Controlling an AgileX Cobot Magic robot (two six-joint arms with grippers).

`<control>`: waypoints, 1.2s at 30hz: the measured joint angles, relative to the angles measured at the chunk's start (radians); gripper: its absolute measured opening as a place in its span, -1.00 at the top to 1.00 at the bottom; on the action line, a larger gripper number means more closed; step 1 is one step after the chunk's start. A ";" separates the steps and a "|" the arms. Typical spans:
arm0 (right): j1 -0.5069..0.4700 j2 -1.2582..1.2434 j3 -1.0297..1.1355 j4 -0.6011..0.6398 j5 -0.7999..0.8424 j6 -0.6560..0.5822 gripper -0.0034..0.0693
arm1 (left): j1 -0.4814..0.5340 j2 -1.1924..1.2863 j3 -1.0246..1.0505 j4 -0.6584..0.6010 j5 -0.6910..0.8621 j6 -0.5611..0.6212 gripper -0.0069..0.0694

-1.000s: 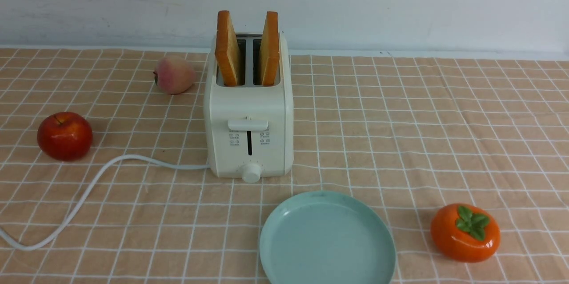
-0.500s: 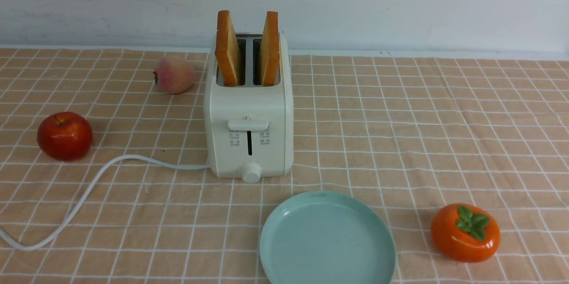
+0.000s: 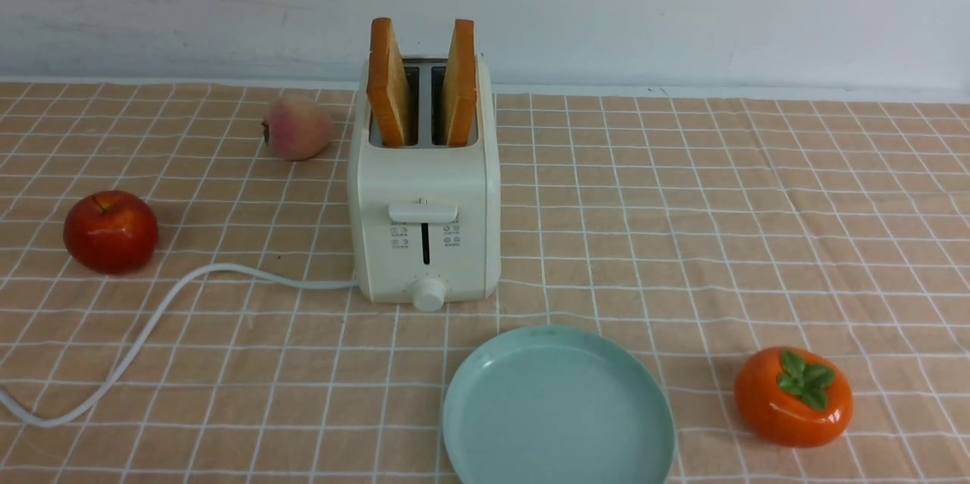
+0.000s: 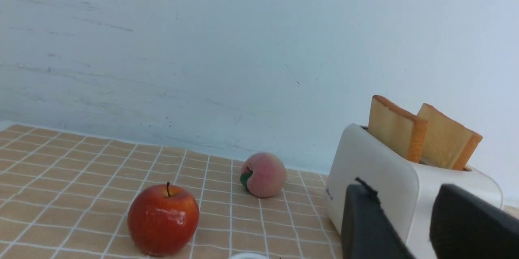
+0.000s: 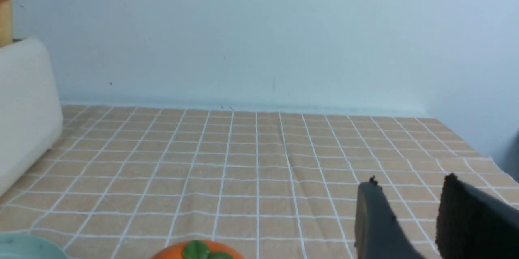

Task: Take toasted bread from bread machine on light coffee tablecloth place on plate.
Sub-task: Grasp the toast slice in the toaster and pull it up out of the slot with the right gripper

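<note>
Inside the bread machine (image 3: 424,226), toasted bread (image 3: 389,82) stands upright, edges forward.

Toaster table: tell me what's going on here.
Nothing is being handled yet. The left toast slice and the right toast slice stand in the toaster on the checked cloth. The green plate in front of it holds nothing. The left pincer and the right pincer are both open and hold nothing, the left one pointing toward the toaster.
</note>
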 joint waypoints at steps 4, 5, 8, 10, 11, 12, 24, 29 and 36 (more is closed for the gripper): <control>0.000 0.000 0.000 0.002 -0.086 0.044 0.25 | 0.001 0.000 0.000 -0.010 -0.034 -0.010 0.19; 0.000 0.000 0.000 0.019 -0.168 0.102 0.25 | 0.001 0.000 0.000 -0.029 -0.068 -0.044 0.19; 0.000 0.000 0.000 0.070 -0.354 0.240 0.25 | 0.001 0.000 0.000 -0.103 -0.181 -0.205 0.19; 0.000 0.000 -0.003 0.103 -0.463 0.330 0.25 | 0.001 0.000 0.000 -0.136 -0.299 -0.351 0.19; 0.000 0.001 -0.015 0.115 -0.486 0.370 0.25 | 0.001 0.000 0.000 -0.140 -0.344 -0.397 0.19; 0.000 0.006 -0.038 0.122 -0.490 0.403 0.25 | 0.001 0.000 -0.002 -0.140 -0.387 -0.446 0.19; 0.000 0.514 -0.920 -0.187 -0.114 0.690 0.25 | 0.001 0.255 -0.732 0.082 0.131 -0.559 0.19; 0.000 0.723 -1.119 -0.451 0.089 0.857 0.25 | 0.001 0.487 -0.930 0.149 0.548 -0.560 0.19; 0.000 0.933 -1.101 -0.500 0.440 0.813 0.25 | 0.001 0.679 -0.925 0.204 0.779 -0.560 0.19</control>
